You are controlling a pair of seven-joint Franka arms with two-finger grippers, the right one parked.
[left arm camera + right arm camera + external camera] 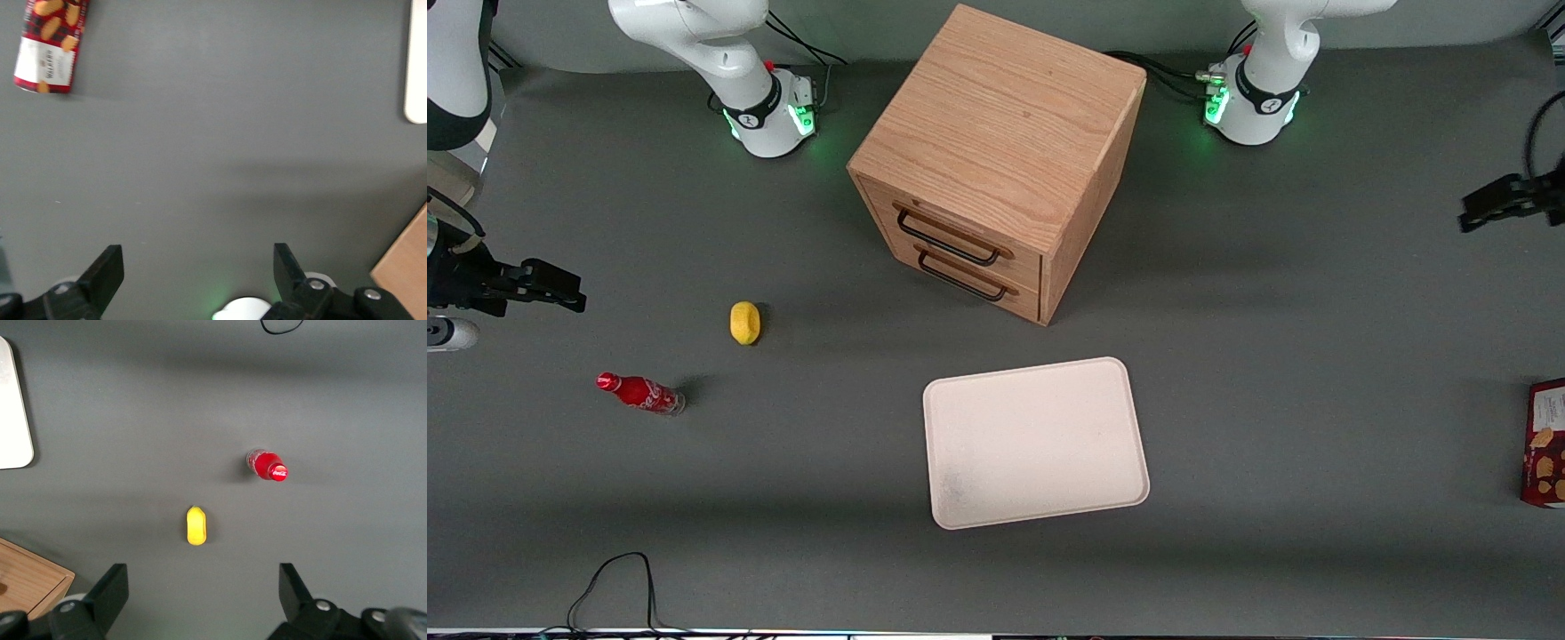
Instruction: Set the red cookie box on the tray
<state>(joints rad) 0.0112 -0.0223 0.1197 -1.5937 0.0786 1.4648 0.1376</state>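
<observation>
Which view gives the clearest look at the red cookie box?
The left wrist view: the red cookie box shows its white label and cookie pictures, lying on the table ahead of the open gripper. The front view catches only a cropped part at the working arm's end. The right wrist view misses it.

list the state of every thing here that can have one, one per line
gripper: open, holding nothing, above bare table
red cookie box: lying flat on the table, off the tray
tray: flat, nothing on it
cabinet drawers: both shut
cola bottle: lying on its side, capped
</observation>
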